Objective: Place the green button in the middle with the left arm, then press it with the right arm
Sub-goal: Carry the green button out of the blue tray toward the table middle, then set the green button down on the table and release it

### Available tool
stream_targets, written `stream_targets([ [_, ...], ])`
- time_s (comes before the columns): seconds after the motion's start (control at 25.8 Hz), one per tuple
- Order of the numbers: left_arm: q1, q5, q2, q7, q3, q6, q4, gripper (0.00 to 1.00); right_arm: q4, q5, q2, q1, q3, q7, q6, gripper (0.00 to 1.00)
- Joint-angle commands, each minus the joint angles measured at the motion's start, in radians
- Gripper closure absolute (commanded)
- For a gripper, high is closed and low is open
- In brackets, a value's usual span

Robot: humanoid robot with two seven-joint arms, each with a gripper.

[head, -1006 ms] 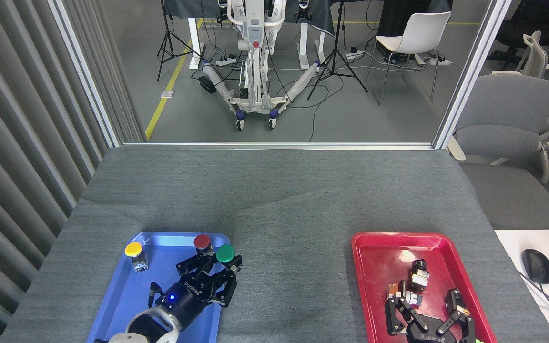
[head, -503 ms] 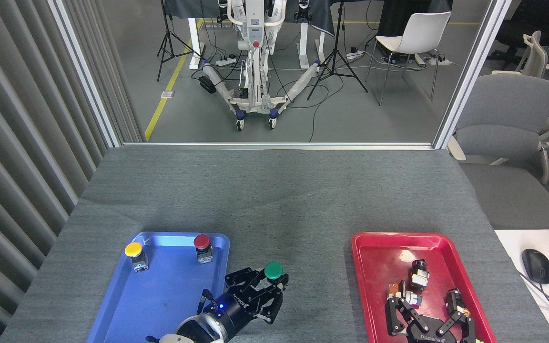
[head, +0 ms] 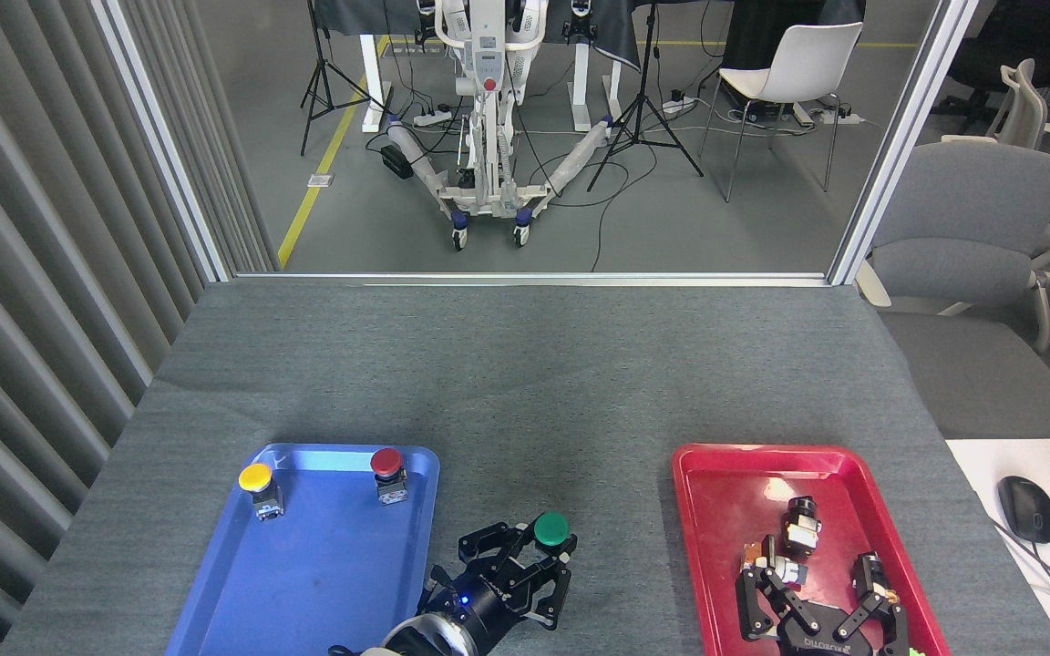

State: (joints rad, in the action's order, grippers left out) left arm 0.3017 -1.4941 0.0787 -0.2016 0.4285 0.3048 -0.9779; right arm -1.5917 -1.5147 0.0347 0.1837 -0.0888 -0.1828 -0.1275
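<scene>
My left gripper clasps the green button above the grey cloth, between the blue tray and red tray. My right gripper rests spread wide over the red tray.

Matt, rough grey cloth table top; glossy plastic blue tray and red tray.

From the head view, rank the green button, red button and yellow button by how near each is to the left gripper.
1. green button: between the jaws of the left gripper, over the grey cloth.
2. red button: far right corner of the blue tray.
3. yellow button: far left corner of that tray.
</scene>
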Motion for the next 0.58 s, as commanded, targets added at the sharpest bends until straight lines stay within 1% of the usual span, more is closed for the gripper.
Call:
stream_targets([
  [0.0, 0.005, 0.0, 0.021, -0.05, 0.009, -0.027, 0.033, 0.83, -0.001, 0.001, -0.001, 0.0, 0.0, -0.001, -0.001, 0.0],
  [0.08, 0.007, -0.002, 0.032, -0.071, 0.009, -0.027, 0.05, 0.83, 0.001, 0.001, -0.001, 0.0, 0.0, -0.001, -0.001, 0.0],
  [0.35, 0.011, -0.003, 0.033, -0.096, 0.012, -0.052, 0.096, 0.81, 0.001, 0.001, -0.003, -0.004, 0.0, 0.0, -0.004, 0.0],
  [0.43, 0.011, -0.002, 0.033, -0.096, 0.019, -0.052, 0.097, 0.78, -0.001, 0.001, -0.001, -0.004, 0.0, 0.0, -0.004, 0.0],
  [0.54, 0.013, -0.002, 0.03, -0.096, 0.024, -0.039, 0.097, 0.76, 0.001, 0.001, 0.001, -0.006, 0.0, 0.0, -0.004, 0.0],
])
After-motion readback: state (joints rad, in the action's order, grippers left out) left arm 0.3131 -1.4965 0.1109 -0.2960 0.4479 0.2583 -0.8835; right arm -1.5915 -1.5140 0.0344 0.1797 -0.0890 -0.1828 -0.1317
